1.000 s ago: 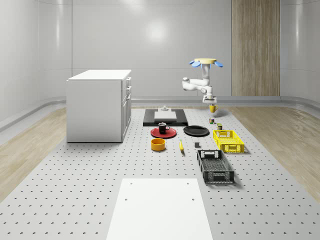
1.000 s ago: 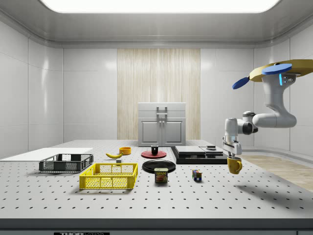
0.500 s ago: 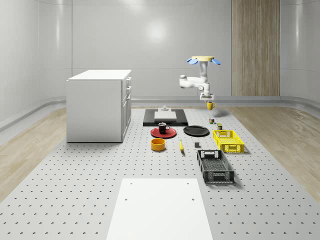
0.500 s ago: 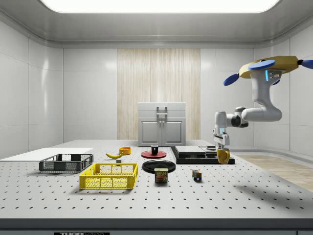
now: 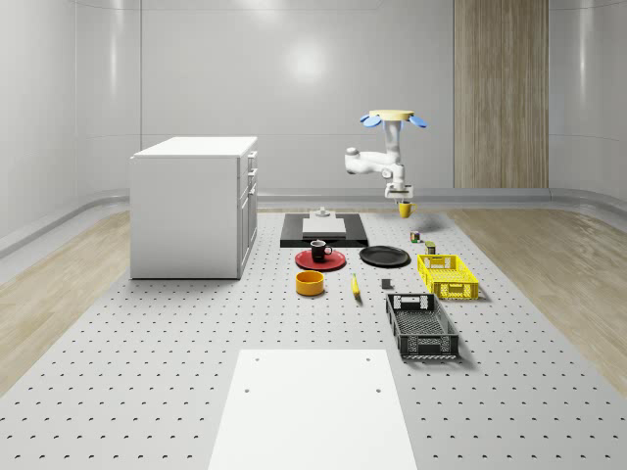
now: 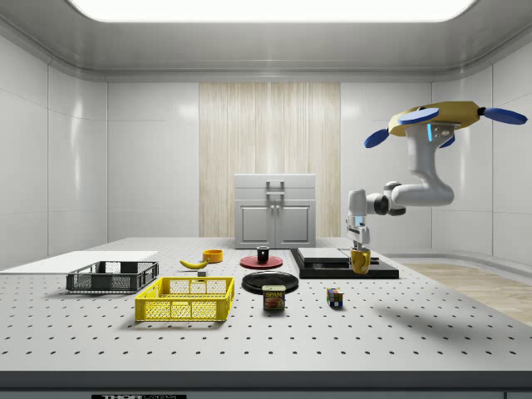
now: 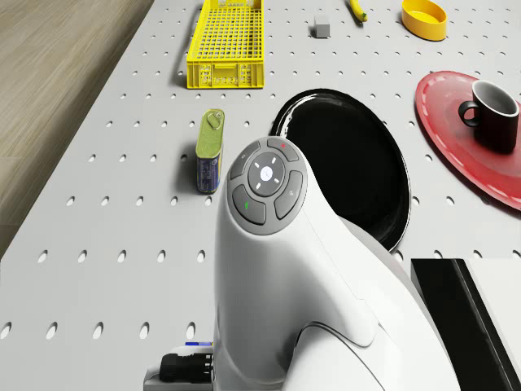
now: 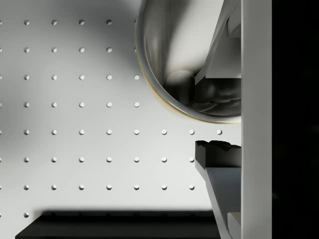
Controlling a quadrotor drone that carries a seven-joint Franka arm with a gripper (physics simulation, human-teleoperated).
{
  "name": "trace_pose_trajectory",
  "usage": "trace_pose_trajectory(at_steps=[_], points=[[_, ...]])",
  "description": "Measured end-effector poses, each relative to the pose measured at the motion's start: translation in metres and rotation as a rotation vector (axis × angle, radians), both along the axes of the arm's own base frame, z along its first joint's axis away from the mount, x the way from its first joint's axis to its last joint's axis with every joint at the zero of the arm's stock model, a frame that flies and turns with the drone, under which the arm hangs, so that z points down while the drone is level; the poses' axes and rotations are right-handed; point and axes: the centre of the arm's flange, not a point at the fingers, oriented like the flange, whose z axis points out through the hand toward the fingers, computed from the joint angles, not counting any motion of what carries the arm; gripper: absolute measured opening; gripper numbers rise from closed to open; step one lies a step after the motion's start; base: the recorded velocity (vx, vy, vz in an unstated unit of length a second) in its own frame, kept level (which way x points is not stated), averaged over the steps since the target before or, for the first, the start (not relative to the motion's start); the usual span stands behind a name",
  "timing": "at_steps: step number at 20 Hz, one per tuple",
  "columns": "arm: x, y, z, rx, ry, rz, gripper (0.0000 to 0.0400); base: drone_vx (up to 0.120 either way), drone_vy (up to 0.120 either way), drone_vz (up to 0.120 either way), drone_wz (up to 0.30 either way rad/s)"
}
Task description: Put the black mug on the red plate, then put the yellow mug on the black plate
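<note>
From the whole-scene view I see the drone [image 5: 393, 117] hovering above the far end of the worktop [image 5: 147, 382], beyond the black plate [image 5: 384, 257], with the arm hanging down and the tool [image 5: 403, 201] clamped on the yellow mug [image 5: 405, 210], which is held in the air. The black mug [image 5: 318, 249] stands on the red plate [image 5: 320, 259], just beside the black plate on the whole-scene view's left.

In the side view the drone [image 6: 440, 117] hovers toward the side view's right, and the tool [image 6: 359, 246] holds the yellow mug [image 6: 360, 262] well above the worktop, in front of a black slab [image 6: 320, 266]. The black plate [image 6: 270, 281] lies well apart to the mug's left, with a tin [image 6: 273, 298] near it.

The drone view gives me the arm's white wrist over the black plate [image 7: 358, 155], the black mug [image 7: 493, 116] on the red plate [image 7: 452, 114], the tin [image 7: 210, 151] and a yellow crate [image 7: 226, 45].

In the wrist view the yellow mug [image 8: 184, 64] sits clamped at its rim by one of the fingers [image 8: 219, 154], above bare worktop
</note>
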Motion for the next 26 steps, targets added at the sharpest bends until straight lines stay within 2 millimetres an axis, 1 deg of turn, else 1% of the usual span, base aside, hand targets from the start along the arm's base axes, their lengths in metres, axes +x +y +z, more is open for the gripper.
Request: trace_pose_trajectory(at_steps=[26], points=[[0.0, 0.0, -0.0001, 0.0, 0.0, 0.0, 0.011, 0.12, -0.12, 0.0, 0.0]])
